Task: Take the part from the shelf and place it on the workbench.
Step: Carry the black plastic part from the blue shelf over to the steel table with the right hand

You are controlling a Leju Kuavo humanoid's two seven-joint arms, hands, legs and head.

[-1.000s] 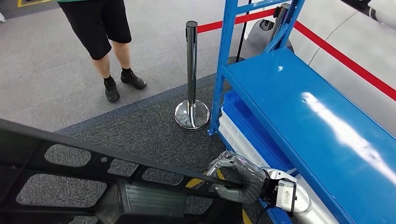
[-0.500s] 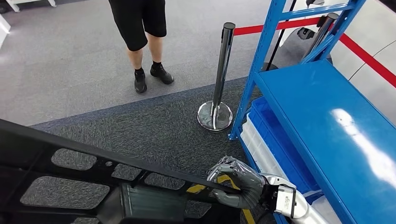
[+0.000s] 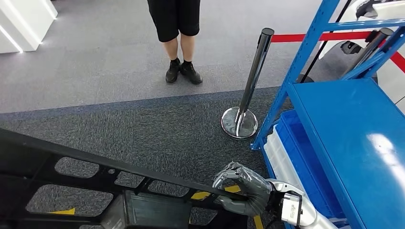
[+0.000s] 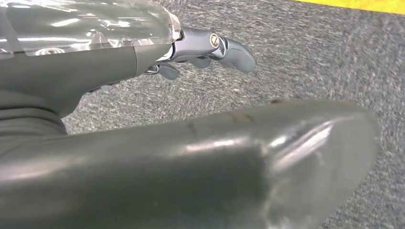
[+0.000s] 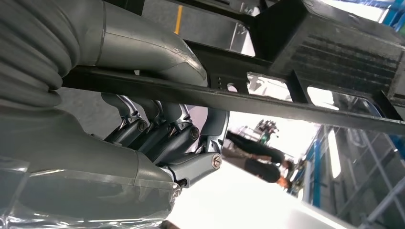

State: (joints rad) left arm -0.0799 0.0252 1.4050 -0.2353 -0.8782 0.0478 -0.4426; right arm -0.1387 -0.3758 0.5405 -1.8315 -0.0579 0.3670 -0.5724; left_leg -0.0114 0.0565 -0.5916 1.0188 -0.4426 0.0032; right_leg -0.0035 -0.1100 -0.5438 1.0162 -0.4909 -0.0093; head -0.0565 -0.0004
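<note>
Now the carry step looks under way: the part (image 3: 110, 191), a long black frame with cut-out windows, fills the lower left of the head view, off the shelf (image 3: 353, 143) that stands at the right edge. The right hand (image 3: 241, 188), low and centre-right in that view, has its fingers (image 3: 229, 172) curled over the part's upper rail with the thumb below it, so it grips the rail. The right wrist view shows the same grip from underneath, the fingers (image 5: 157, 133) wrapped round the dark bar (image 5: 239, 98) of the part.

The left hand (image 4: 119, 95) shows in the left wrist view over grey carpet, with its fingers (image 4: 224, 47) straight out; it is open and holding nothing.

A person (image 3: 179, 28) stands at the upper centre of the head view, well apart from the robot, and a chrome post (image 3: 248, 90) with a red belt (image 3: 329, 36) stands just beside the shelf's corner. A white unit (image 3: 21, 21) sits at the upper left.

No workbench is seen yet. The next move, in my judgement, calls for turning and walking toward it while keeping the rail firmly held and the long part level, with its far end swung wide of the post, the shelf upright and the person.
</note>
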